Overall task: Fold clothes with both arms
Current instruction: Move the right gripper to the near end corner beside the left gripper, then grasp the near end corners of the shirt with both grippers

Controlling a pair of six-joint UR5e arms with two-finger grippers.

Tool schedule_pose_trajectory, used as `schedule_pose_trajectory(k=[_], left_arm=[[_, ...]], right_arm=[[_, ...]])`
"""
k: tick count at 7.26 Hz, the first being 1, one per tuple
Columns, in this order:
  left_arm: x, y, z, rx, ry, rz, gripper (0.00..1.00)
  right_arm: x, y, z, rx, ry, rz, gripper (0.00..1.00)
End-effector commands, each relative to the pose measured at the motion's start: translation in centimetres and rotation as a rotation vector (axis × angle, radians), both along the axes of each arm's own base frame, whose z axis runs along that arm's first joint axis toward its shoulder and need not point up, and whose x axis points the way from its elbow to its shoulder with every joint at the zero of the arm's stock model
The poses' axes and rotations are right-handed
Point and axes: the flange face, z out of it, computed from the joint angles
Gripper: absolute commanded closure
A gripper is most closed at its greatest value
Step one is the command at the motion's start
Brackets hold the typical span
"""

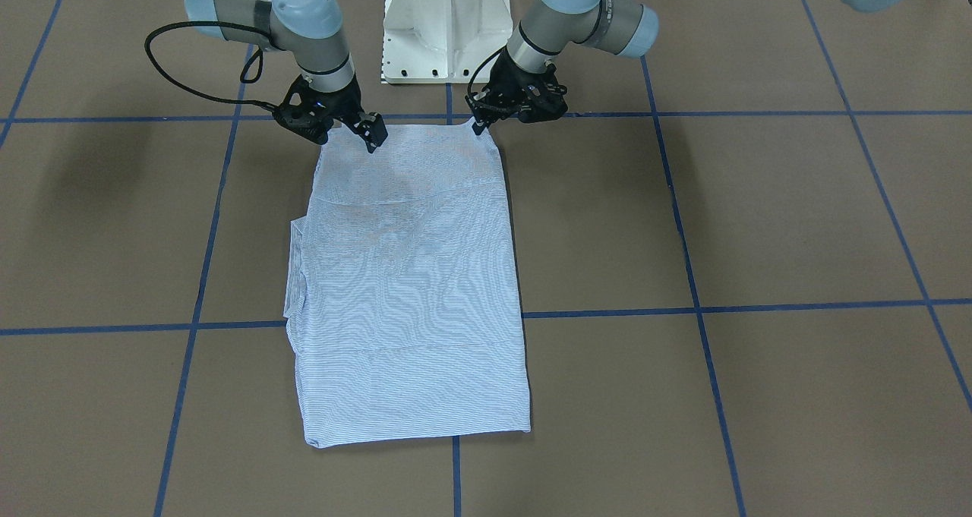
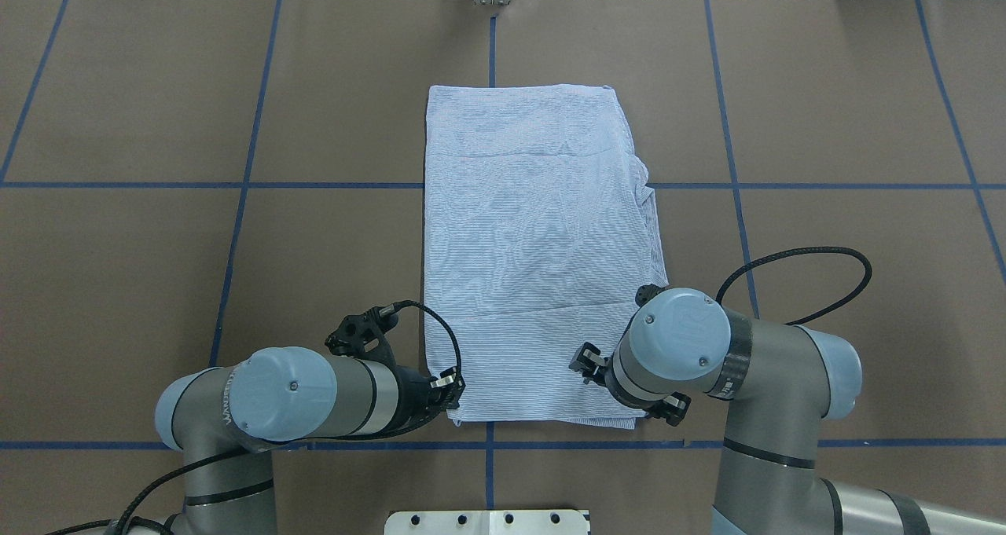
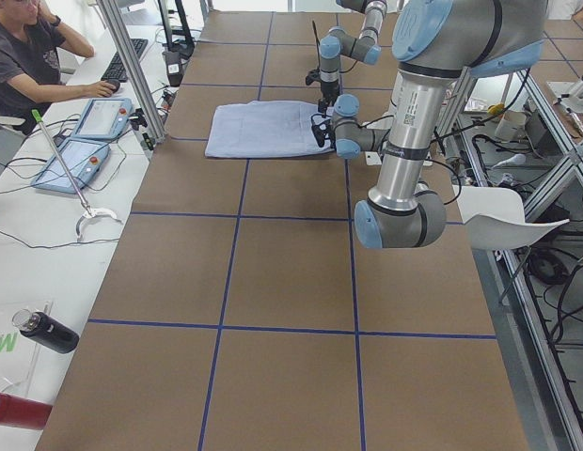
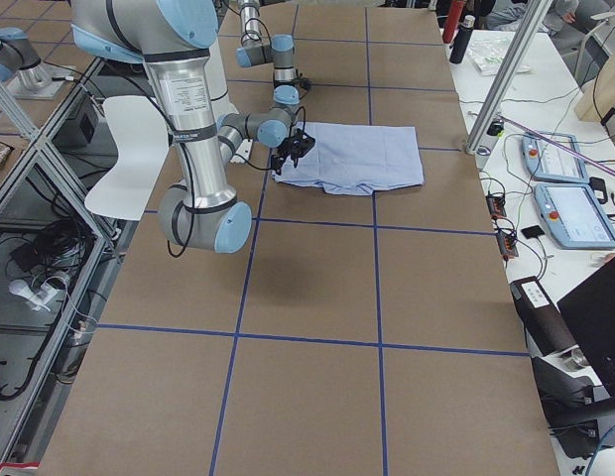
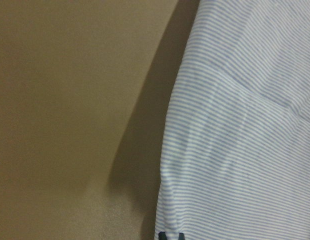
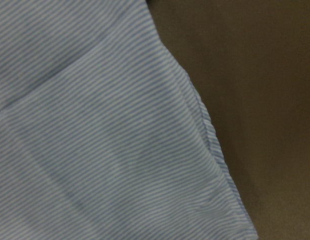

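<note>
The blue-and-white striped shirt lies flat on the table, folded into a long rectangle. Both grippers are down at its edge nearest the robot base. My left gripper sits at one near corner. In the left wrist view its dark fingertips meet on the cloth's edge, so it looks shut on the shirt. My right gripper is over the cloth a little inside the other near corner. Its fingers are wide open. The right wrist view shows only the shirt and table.
The white pedestal base stands just behind the shirt's near edge. Blue tape lines grid the brown table. In the exterior left view an operator sits past the table's far side, with teach pendants and a bottle.
</note>
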Motion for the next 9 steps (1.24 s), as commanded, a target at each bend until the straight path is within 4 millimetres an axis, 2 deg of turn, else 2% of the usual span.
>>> schedule_pose_trajectory(k=[1,6,7,9], left_arm=[[0.0,0.0,0.0,0.0,0.0,0.0,1.0],[-0.04,0.01,-0.07,-0.001,0.002,-0.001,1.0],[-0.09,0.02,-0.14,0.001,0.003,0.0,1.0],[-0.09,0.02,-0.14,0.001,0.003,0.0,1.0]], right_arm=[[-0.17,0.61,0.07,-0.011,0.03,-0.013,0.0],[-0.82,1.35,0.21,-0.012,0.033,-0.028,0.0],[-0.85,1.34,0.28,-0.013,0.035,-0.028,0.03],[-0.78,1.35,0.15,-0.011,0.032,-0.027,0.37]])
